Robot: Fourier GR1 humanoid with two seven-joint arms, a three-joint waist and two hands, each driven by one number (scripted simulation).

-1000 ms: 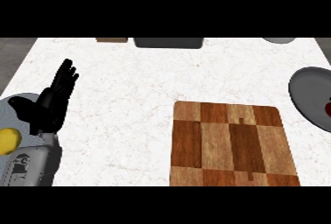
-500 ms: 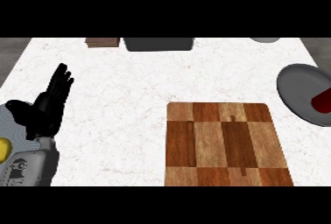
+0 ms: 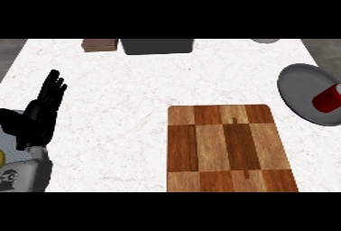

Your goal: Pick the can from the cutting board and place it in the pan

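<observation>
My left hand [image 3: 45,110] rests open at the counter's left edge, fingers straight and pointing up, holding nothing; my right hand does not show at all. The white counter [image 3: 133,90] spreads out from it to the wooden cutting board [image 3: 226,149], which lies bare. The red can [image 3: 328,99] already stands in the grey pan [image 3: 303,90] at the right edge, partly cut off, so I judge the placing done, with only pulling back left. 2 dark things at the far edge I cannot identify
</observation>
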